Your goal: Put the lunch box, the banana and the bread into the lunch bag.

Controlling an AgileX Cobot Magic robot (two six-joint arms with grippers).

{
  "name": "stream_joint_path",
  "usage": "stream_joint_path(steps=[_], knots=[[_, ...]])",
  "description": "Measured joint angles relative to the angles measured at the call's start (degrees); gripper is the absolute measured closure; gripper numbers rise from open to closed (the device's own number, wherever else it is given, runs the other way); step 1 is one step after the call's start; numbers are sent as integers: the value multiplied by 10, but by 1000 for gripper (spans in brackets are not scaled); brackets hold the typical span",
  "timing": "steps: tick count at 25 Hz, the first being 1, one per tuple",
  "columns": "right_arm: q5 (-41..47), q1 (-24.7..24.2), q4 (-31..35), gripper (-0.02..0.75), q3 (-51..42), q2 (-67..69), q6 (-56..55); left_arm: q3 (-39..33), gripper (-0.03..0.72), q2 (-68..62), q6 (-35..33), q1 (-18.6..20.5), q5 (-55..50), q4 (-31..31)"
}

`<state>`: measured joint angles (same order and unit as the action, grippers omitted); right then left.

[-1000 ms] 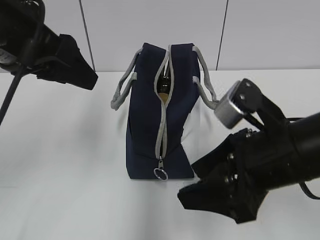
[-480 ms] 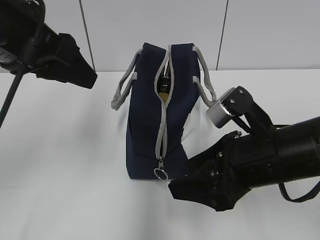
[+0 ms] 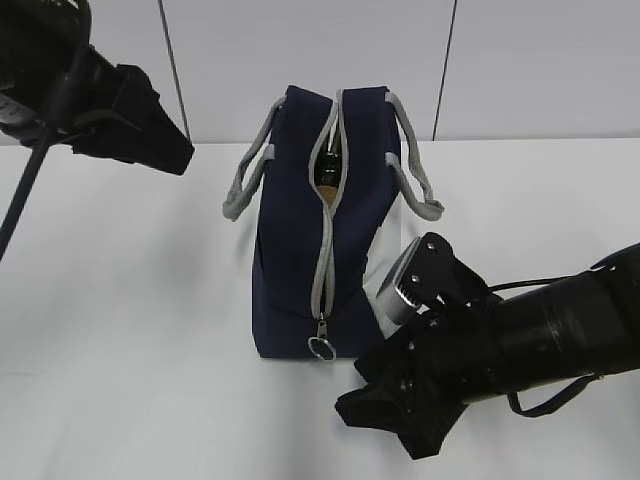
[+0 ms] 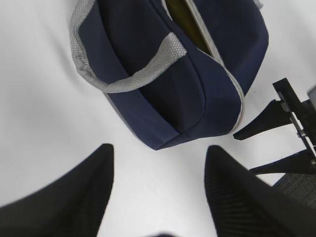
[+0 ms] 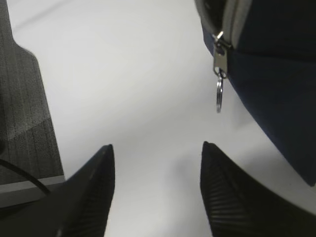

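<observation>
- Your lunch bag (image 3: pixel 305 250) stands upright on the white table (image 3: pixel 130 300), at the middle of the exterior view, narrow end facing the camera.
- Its grey zipper (image 3: pixel 325 240) runs down the near end. It's parted at the top and closed lower down.
- Ring pull (image 3: pixel 320 348) hangs at the bottom of the zipper, at 6 o'clock on the bag, just above the tabletop.
- Through the top gap you see something yellowish-brown inside (image 3: pixel 327 172). Can't tell which item it is.
- Grey strap handles (image 3: pixel 243 185) droop to either side of the bag, one at 9 o'clock, one at 3 o'clock.
- Your right gripper (image 3: pixel 375 410) sits low over the table at 5 o'clock from the bag, just beside the near right corner, not touching the ring pull.
- Right wrist view: its fingers (image 5: pixel 224 197) are spread apart with bare table between them, gripping nothing. The ring pull (image 5: pixel 218 96) is at 1 o'clock from them, apart.
- Your left gripper (image 3: pixel 150 135) is raised at 10 o'clock from the bag, well apart from it.
- Left wrist view: its fingers (image 4: pixel 74 197) are spread wide, released, nothing held. The bag (image 4: pixel 168 74) lies at 12 o'clock from them, near handle (image 4: pixel 123 74) draped across its side.
- No lunch box, banana or bread is identifiable anywhere outside the bag.
</observation>
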<state>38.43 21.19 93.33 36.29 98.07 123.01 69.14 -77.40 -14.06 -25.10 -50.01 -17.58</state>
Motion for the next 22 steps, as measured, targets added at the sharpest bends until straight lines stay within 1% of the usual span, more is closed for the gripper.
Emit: stream_joint_path(steps=[3,6,8,18,22], knots=[[0,0,40,370,1,19,70,0,274,0,0,0,1,0],[-1,0,86,383,1,35,130,0,274,0,0,0,1,1],[-1,0,97,386,4,44,155,0,274,0,0,0,1,1],[8,0,105,392,47,96,171,0,274,0,0,0,2,4],[11,0,105,461,55,97,171,0,274,0,-1,0,2,10]])
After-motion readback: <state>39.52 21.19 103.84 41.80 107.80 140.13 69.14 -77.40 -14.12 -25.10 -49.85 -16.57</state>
